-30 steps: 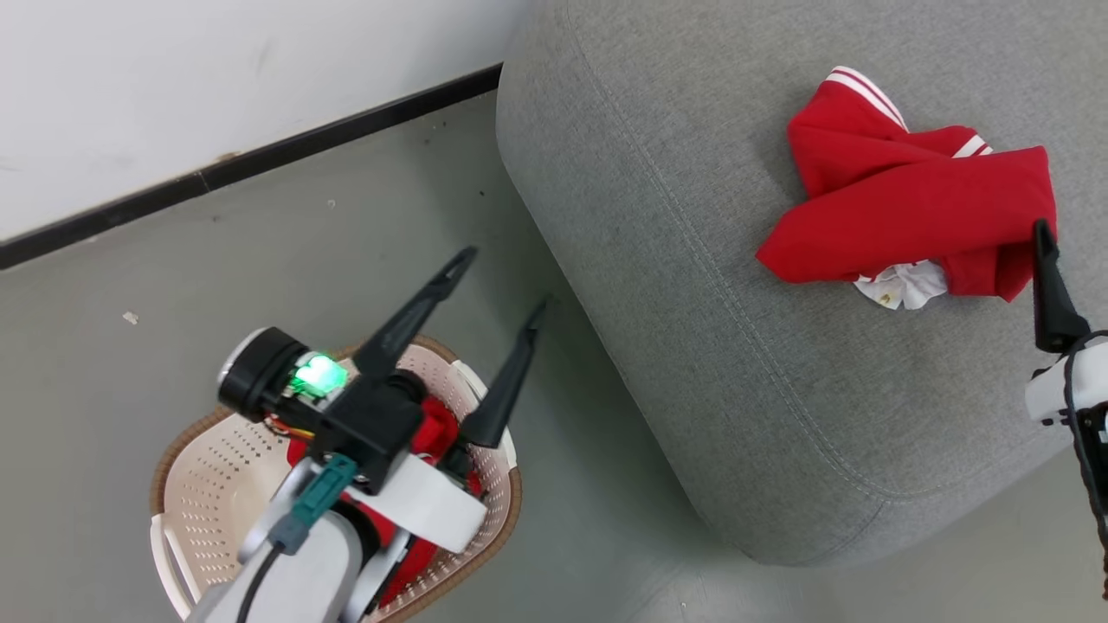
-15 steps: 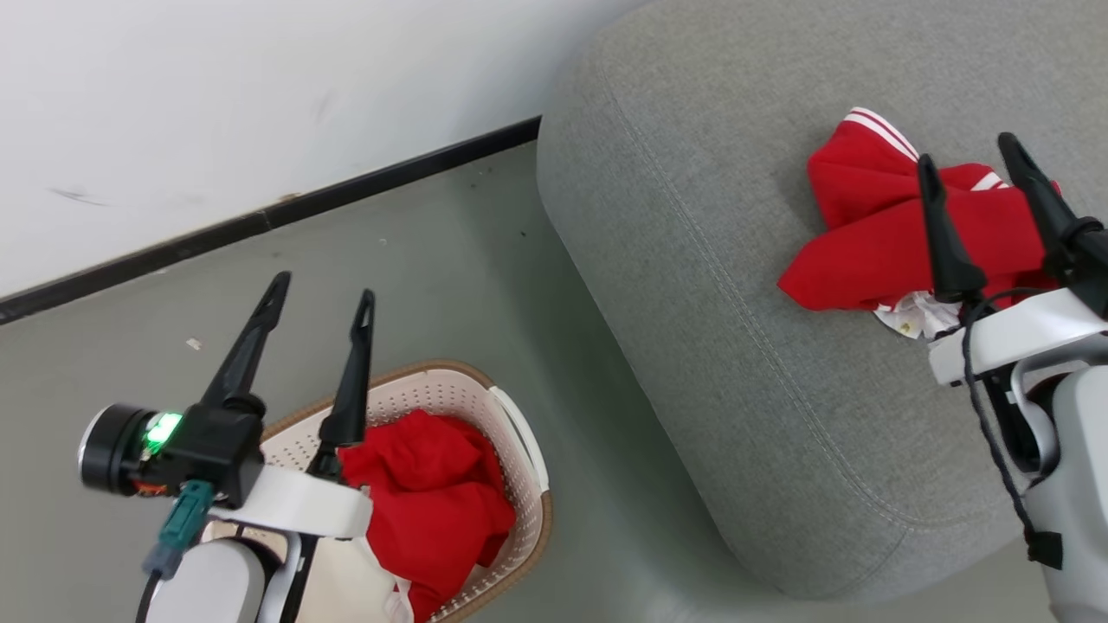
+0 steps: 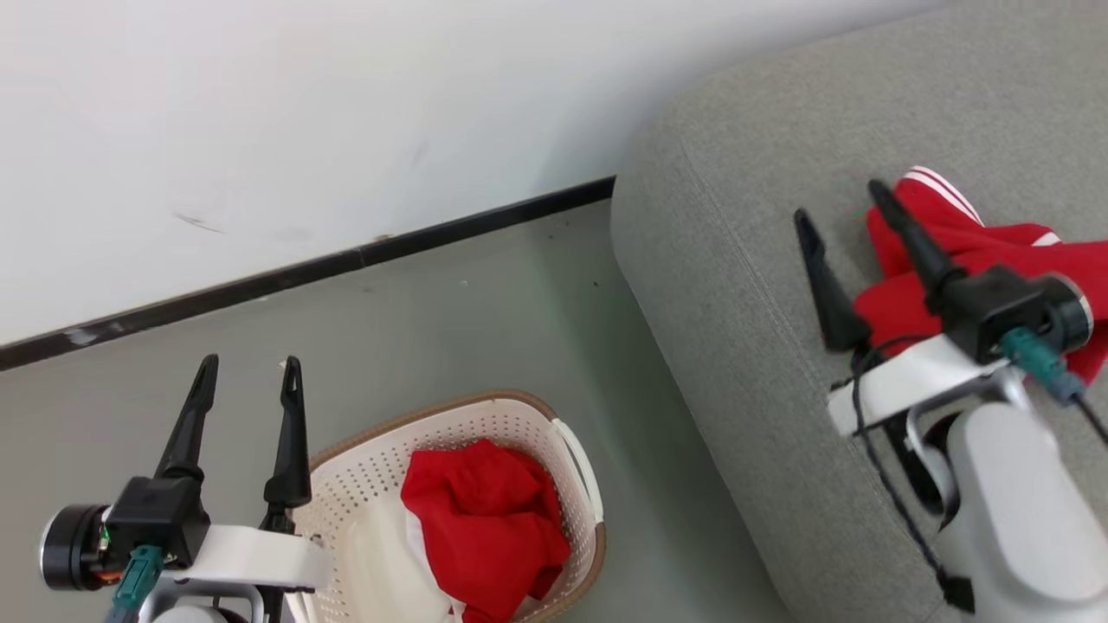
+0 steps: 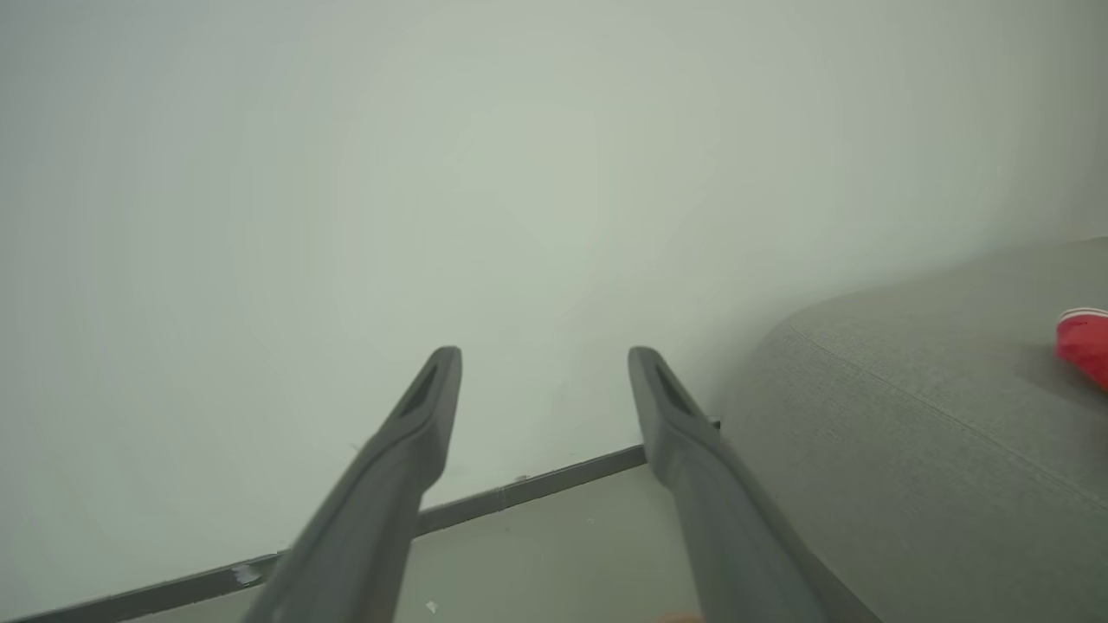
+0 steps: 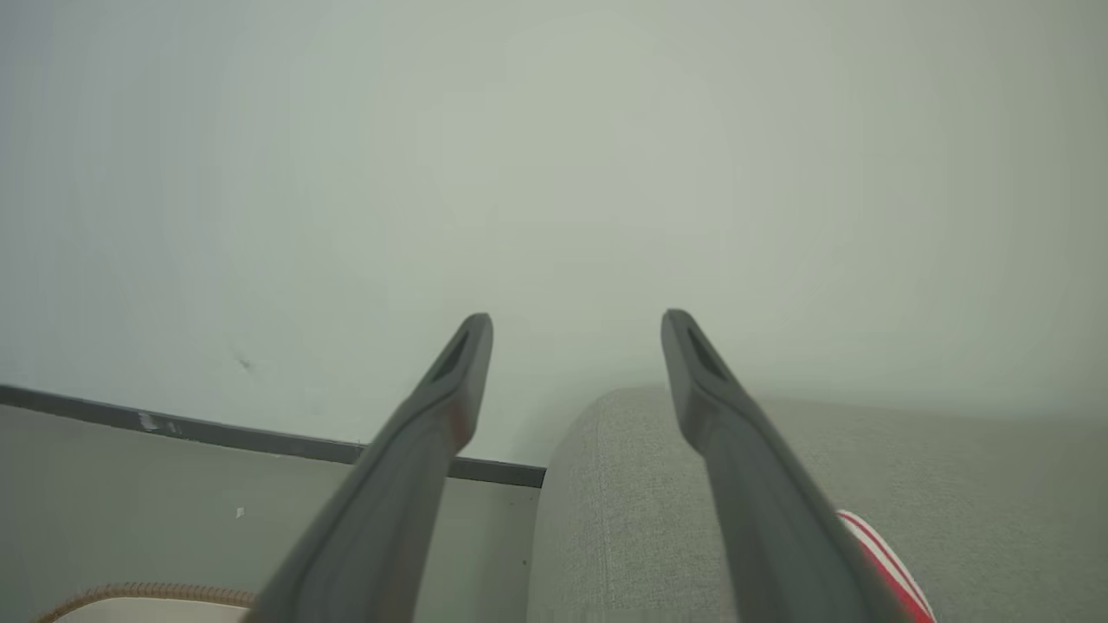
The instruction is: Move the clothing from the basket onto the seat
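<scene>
Red fabric lies bunched in the cream perforated laundry basket (image 3: 519, 405). This crumpled red garment (image 3: 485, 510) is slumped against the basket's right wall, and the basket stands on the grey floor (image 3: 450, 320), so this piece is not yet moved. Just left of the basket, the left hand (image 3: 249, 363) hangs above the floor with its two dark fingers spread apart and nothing between them. It points toward the wall rather than down into the basket, so I judge it is drawing back, not reaching.

Across the gap, the right hand (image 3: 838, 201) hovers over the grey upholstered seat (image 3: 718, 285), its fingers likewise wide and empty. The cloth there lies free, so nothing needs holding. Behind those fingers sits the striped red garment (image 3: 995, 247), heaped on the cushion with white stripes showing at its far end, and no finger closes on it. Beyond run a black baseboard (image 3: 433, 238) and a white wall (image 3: 346, 112).

There are two red garments, one in the basket and one on the seat, so the task looks half finished. There is one basket, one seat, and two hands with two fingers each.
</scene>
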Tool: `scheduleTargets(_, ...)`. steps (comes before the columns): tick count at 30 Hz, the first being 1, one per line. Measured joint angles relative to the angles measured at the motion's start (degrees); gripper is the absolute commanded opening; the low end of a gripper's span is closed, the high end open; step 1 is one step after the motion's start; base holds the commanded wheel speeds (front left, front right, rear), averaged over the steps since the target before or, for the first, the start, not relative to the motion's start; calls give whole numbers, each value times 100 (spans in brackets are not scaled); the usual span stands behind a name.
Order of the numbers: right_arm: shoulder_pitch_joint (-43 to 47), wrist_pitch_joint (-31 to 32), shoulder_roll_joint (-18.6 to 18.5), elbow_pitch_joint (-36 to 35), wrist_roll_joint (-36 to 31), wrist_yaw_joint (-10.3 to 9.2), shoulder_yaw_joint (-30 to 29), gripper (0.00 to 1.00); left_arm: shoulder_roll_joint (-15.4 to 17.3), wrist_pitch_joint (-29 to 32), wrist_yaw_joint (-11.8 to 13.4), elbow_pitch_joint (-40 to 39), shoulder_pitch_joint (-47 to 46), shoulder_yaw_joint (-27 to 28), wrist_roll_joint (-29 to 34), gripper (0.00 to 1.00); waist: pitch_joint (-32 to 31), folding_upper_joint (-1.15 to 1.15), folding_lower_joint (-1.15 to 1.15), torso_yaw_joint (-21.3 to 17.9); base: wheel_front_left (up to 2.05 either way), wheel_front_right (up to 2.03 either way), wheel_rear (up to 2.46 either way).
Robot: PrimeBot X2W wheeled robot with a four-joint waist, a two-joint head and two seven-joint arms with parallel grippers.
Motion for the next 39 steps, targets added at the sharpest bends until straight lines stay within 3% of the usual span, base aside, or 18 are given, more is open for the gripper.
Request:
scheduleTargets(7, 487, -3, 104, -10, -79, 0, 170, 100, -60, -97, 60, 118, 266, 122, -113, 100, -312, 0, 0, 273, 0, 0, 0)
scheduleTargets(21, 1613, -18, 175, -287, -283, 0, -26, 100, -79, -147, 97, 322, 769, 177, -154, 100, -897, 0, 0, 697, 0, 0, 0)
scheduleTargets(39, 2544, -18, 275, -557, 68, 0, -389, 100, -96, -152, 101, 589, 1018, 92, -144, 100, -1380, 0, 0, 928, 0, 0, 0)
